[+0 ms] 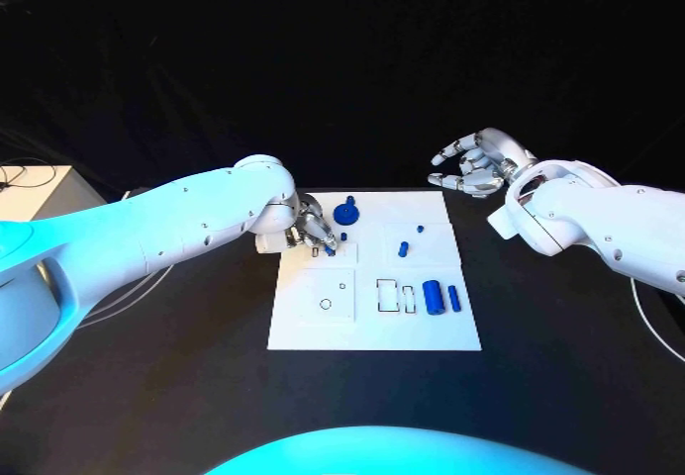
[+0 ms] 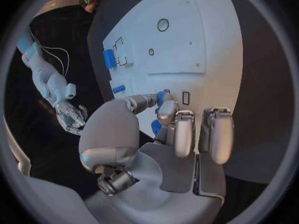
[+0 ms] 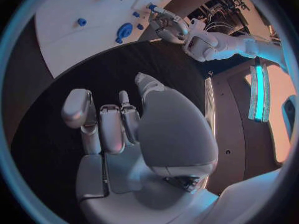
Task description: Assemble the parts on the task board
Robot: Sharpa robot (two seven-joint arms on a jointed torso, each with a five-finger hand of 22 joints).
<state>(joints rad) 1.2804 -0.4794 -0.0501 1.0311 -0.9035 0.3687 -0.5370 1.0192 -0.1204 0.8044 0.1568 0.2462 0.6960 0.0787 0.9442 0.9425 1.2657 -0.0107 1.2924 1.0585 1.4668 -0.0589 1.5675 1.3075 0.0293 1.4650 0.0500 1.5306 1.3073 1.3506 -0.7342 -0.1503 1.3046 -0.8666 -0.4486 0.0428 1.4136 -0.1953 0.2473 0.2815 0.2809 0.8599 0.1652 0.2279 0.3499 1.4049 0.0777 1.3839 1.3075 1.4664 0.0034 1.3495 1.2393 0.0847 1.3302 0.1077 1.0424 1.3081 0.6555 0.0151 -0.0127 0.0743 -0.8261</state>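
Head view: on the black table (image 1: 157, 396) the white task board (image 1: 374, 332) carries blue parts (image 1: 442, 297), the left hand (image 1: 314, 236) pinching a small blue part (image 1: 330, 251) at its far-left corner, the right hand (image 1: 478, 163) mostly closed, holding nothing, beyond it.

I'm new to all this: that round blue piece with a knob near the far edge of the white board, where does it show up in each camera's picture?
Head view: the round blue piece sits at the task board's far edge, just beyond the left hand.
Left wrist view: I cannot pick it out with certainty; the left hand's fingers cover that area.
Right wrist view: it lies near the board's edge.
Shared landmark: the left hand, seen in all three.
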